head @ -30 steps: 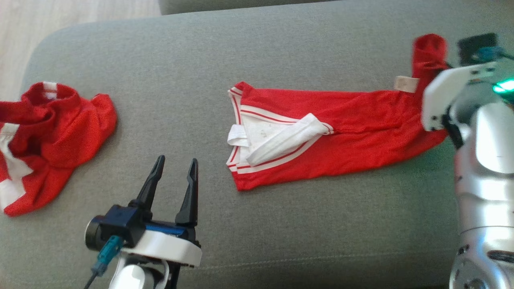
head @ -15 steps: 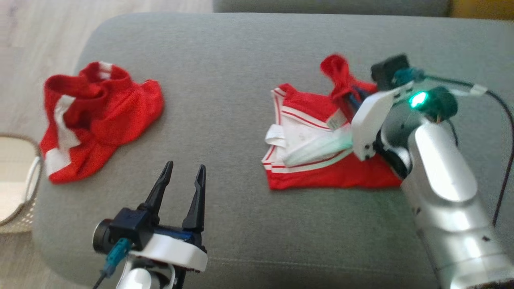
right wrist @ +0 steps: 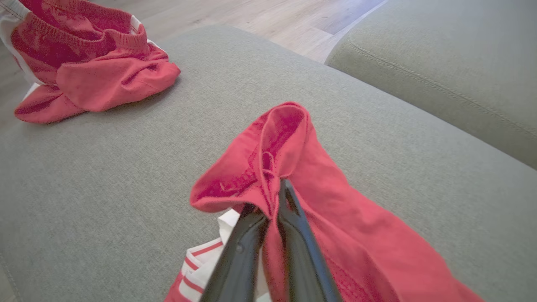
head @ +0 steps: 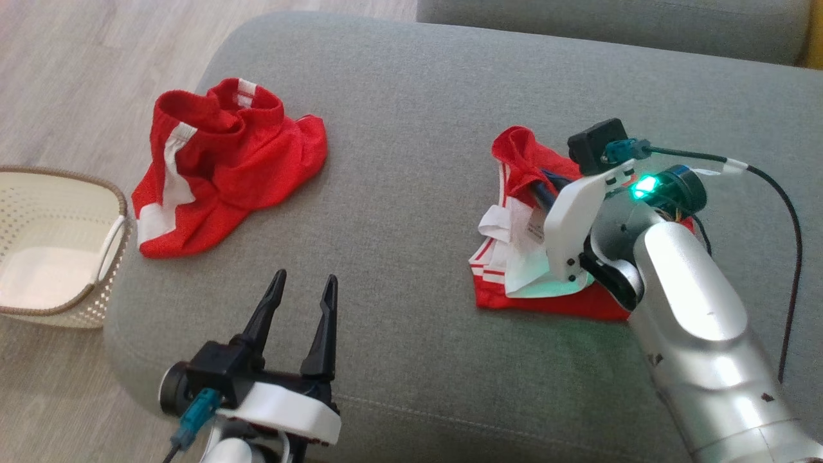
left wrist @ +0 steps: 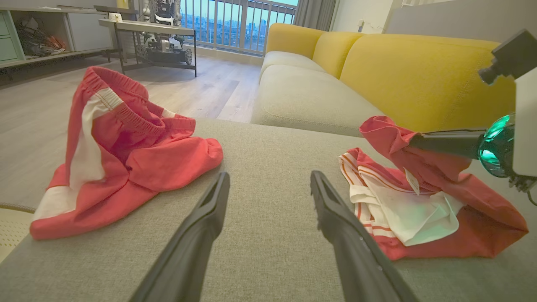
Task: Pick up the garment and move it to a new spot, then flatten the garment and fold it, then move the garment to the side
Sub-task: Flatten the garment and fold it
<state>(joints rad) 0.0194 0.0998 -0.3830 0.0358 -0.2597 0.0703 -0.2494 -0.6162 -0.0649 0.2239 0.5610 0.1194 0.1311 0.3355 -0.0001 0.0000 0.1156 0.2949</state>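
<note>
Head view: the red garment (head: 522, 151) lies bunched on the right of the cushion (head: 411, 128), with the right gripper (head: 541, 186) pinching its raised edge. Left wrist view: the left gripper (left wrist: 268, 178) hangs wide and empty. Right wrist view: light, limp cloth drapes from the pinch; hems probably offer the surest hold.

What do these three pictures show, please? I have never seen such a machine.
This is a robot with two arms, each ending in a two-fingered claw. One picture looks down from its head; the other two look along each claw from its wrist. On the grey sofa cushion lie two red garments. The right claw is shut on a raised fold of the half-folded red garment. The left claw is open, holding nothing. The crumpled red garment lies apart, near a pale basket.
</note>
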